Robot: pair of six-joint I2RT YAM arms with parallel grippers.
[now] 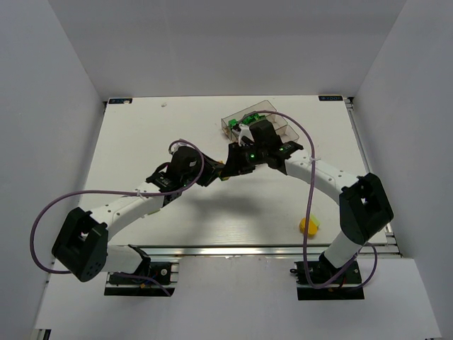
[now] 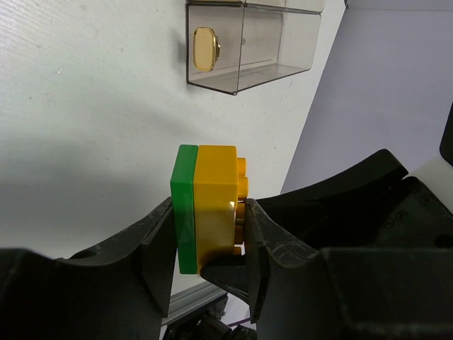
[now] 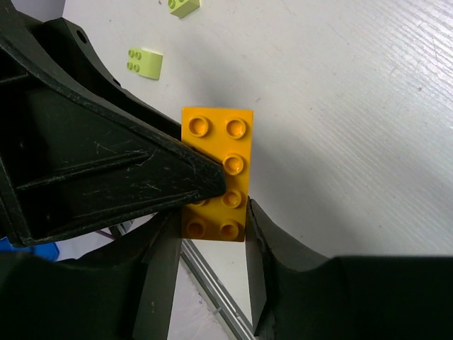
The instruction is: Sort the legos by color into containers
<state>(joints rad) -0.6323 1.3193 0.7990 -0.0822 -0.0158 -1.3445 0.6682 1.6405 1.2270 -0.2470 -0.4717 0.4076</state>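
Note:
An orange brick (image 2: pixel 216 198) with a green brick (image 2: pixel 187 205) stuck to its underside hangs above the table between both grippers. My left gripper (image 2: pixel 209 234) is shut on this stack, one finger on the green face and one on the orange studs. My right gripper (image 3: pixel 212 234) is shut on the long sides of the orange brick (image 3: pixel 219 152). The left gripper's finger (image 3: pixel 106 163) lies across its studs. In the top view the two grippers (image 1: pixel 225 170) meet mid-table, hiding the stack. The clear tray (image 1: pixel 265 106) behind them holds green bricks (image 1: pixel 249 117).
One tray trough (image 2: pixel 276 42) holds a yellow piece (image 2: pixel 205 48). Two pale yellow-green bricks (image 3: pixel 144 61) (image 3: pixel 184 6) lie on the table. A yellow brick (image 1: pixel 309 225) lies near the front edge by the right arm's base. White walls enclose the table.

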